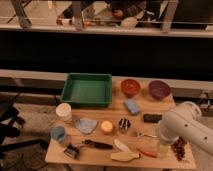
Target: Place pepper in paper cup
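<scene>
The pepper (146,151) is slim and red-orange and lies flat near the table's front edge, right of centre. The paper cup (64,112) is white and stands upright at the left side of the table, far from the pepper. My white arm (182,125) reaches in from the right. The gripper (161,147) hangs over the pepper's right end, well above the table. I cannot tell whether it touches the pepper.
On the wooden table (100,159): a green tray (87,90), a red bowl (130,87), a purple bowl (159,90), a blue sponge (132,106), a blue cup (59,134), a blue cloth (86,125), a dark can (124,124), a pale yellow piece (125,156) and dark grapes (179,148).
</scene>
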`<state>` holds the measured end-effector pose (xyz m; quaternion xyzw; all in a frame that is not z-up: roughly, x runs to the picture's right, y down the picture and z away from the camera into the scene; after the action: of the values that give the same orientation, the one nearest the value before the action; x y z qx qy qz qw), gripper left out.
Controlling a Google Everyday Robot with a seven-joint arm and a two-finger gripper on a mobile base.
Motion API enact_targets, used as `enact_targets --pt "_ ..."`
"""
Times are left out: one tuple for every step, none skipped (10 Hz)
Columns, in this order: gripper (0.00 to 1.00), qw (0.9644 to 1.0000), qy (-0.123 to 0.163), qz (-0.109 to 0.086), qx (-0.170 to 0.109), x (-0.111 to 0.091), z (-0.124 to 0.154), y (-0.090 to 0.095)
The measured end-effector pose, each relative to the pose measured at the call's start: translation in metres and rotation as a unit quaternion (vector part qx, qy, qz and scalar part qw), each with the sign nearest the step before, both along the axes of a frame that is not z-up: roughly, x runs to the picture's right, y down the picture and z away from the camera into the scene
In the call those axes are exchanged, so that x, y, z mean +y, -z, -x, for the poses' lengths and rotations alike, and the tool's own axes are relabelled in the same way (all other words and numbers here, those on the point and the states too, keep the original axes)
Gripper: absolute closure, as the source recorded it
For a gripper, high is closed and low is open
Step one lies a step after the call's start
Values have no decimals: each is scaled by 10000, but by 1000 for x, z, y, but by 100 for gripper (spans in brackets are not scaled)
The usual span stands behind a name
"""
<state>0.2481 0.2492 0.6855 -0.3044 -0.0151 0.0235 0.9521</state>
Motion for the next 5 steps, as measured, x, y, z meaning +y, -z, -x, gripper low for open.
enact_targets --pt "20 10000 4 5 -39 5 8 0" --pt "20 10000 11 31 -84 12 15 -1" --pt "20 9999 16 58 -117 17 20 -4" --pt "20 9999 -23 98 -129 21 24 -8" --pt "20 9998 -34 127 -127 23 28 -13"
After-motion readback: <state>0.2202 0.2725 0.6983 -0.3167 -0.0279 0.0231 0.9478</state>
